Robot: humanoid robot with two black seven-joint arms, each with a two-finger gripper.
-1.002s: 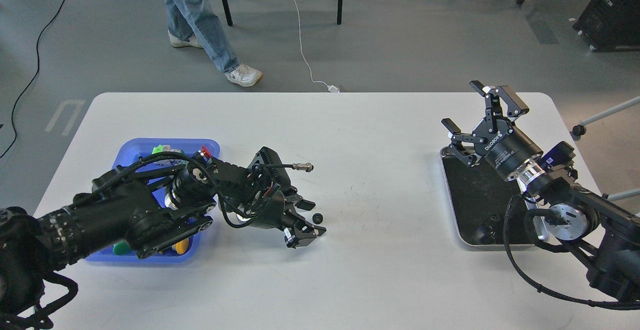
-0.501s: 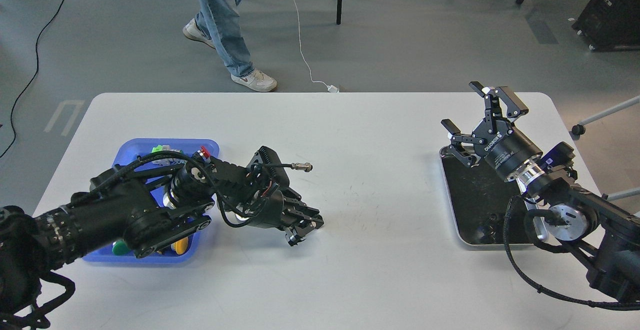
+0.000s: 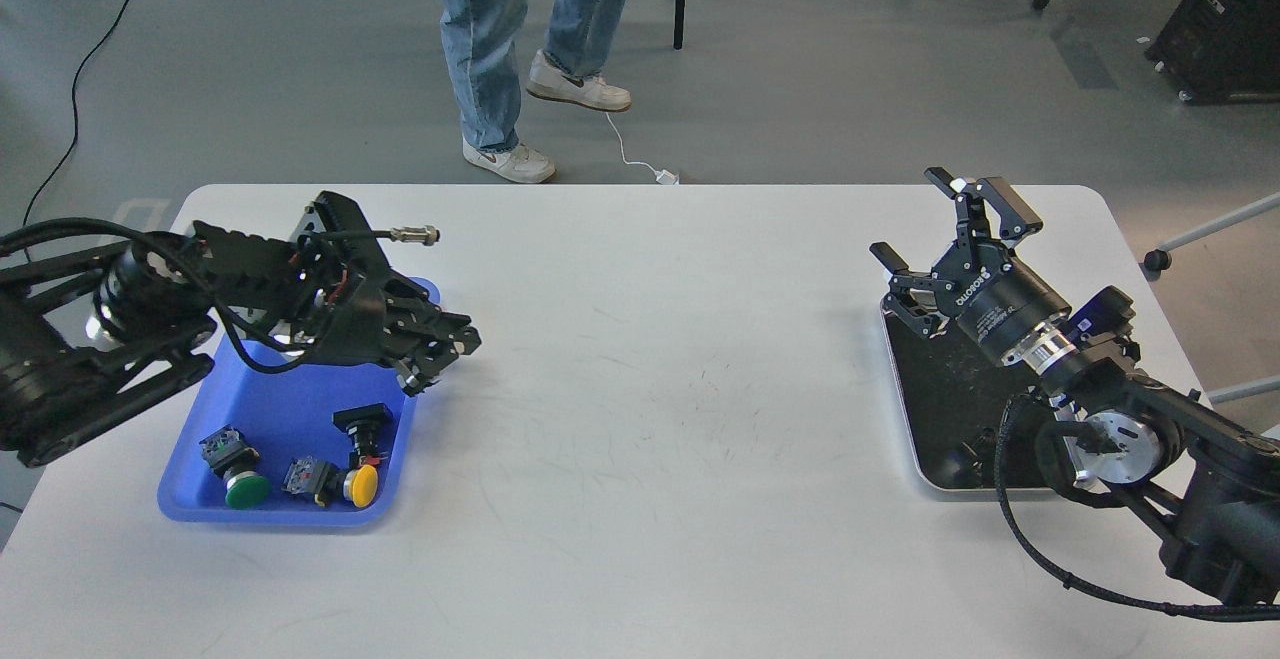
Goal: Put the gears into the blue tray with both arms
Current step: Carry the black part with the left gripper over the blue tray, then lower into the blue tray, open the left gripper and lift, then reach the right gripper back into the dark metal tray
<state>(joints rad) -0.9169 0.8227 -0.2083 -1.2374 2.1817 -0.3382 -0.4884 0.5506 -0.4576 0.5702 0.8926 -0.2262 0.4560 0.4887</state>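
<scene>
- Bench (image 3: 640, 459): a wide white top fills most of the view; a person in jeans and sneakers (image 3: 520, 39) stands on the grey floor beyond its far edge.
- Left arm (image 3: 120, 339) reaches in from the left and crosses above the far half of the blue tray (image 3: 260, 514), a shallow blue tray near the bench's left end.
- Right arm (image 3: 1150, 439) comes in from the lower right and rises over a silver-rimmed metal tray (image 3: 905, 409) with a black floor, at the bench's right end.
- Left hand (image 3: 435, 354) hangs above the blue tray's right rim, fingers drawn close together and pointing right and down. Whether a gear sits between them is too small and dark to tell; judging by the task, it may be carrying one in.
- Right hand (image 3: 930, 239) is spread wide with nothing in it, above the metal tray's far corner.
- Inside the blue tray lie push-button switches: one with a green cap (image 3: 235, 479), one with a yellow cap (image 3: 350, 484), one black (image 3: 360, 424).
- Gears: none can be picked out clearly anywhere; dark lumps in the metal tray's near corner are unclear.
- To do this step well, the left hand should likely move over bare blue floor, clear of the switches and rim, and drop low before letting go, so a small ring cannot roll out.
</scene>
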